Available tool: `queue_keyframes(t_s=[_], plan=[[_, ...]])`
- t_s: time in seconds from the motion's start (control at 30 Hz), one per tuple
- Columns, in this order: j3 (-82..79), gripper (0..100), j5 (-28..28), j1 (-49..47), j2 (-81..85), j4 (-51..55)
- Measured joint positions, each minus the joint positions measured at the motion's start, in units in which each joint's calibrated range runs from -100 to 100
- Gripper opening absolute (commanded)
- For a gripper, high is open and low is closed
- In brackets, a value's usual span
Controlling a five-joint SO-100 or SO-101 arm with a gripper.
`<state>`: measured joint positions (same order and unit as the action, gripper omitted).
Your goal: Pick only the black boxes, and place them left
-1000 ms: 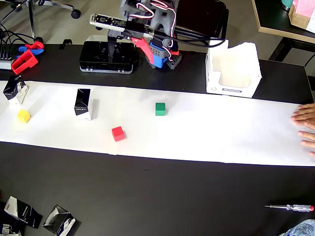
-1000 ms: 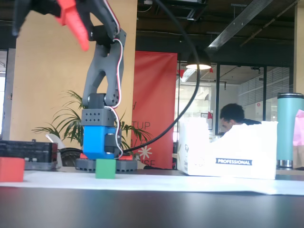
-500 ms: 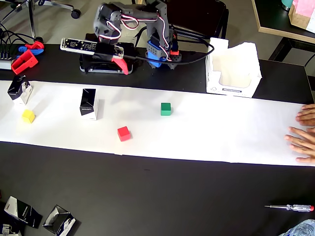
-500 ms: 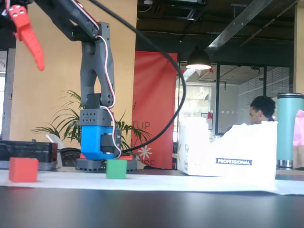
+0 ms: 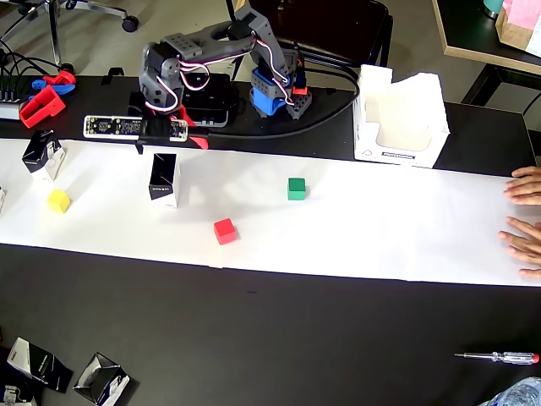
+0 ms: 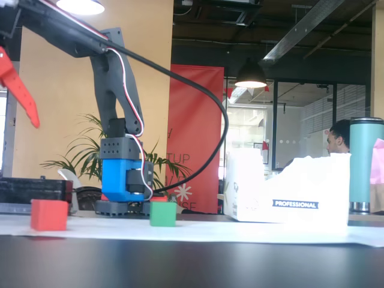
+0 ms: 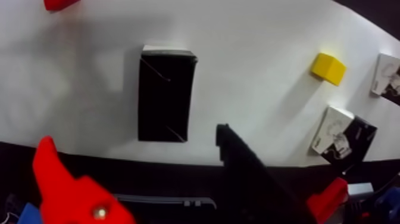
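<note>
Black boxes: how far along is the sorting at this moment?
Done: none seen; the black box at the paper's left end is still riding in on the moving paper in the overhead view. In hand: nothing; the open gripper hovers just behind the second black box. Left: grasping the black boxes and carrying them left, leaving the cubes.

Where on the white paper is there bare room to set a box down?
Widest bare stretch: white paper between the green cube and the person's hand. Crowded at overhead left: two black boxes, the yellow cube, gripper above.

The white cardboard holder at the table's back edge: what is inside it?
In the overhead view, the white cardboard holder shows only bare white inner walls; nothing is visible inside, though its front wall hides part of the bottom.
</note>
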<state>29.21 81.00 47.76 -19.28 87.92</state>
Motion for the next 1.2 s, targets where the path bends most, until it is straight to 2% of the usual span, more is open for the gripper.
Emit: queue_keyframes(t_s=[0.2,0.4,0.6,0.73,0.93,1.03,1.2], plan=[[-1.68,51,-0.20,0.00,-2.38,-3.63],[-13.86,51,-2.00,0.00,-2.46,-17.65],[-22.95,51,-2.39,0.00,-2.46,-21.79],[-26.74,40,-2.83,-0.28,-2.46,-22.38],[-27.71,18,-9.96,-6.00,-2.46,-22.38],[-27.71,13,-13.14,-9.32,-2.46,-22.38],[-29.30,12,-14.75,-12.18,-2.30,-22.38]])
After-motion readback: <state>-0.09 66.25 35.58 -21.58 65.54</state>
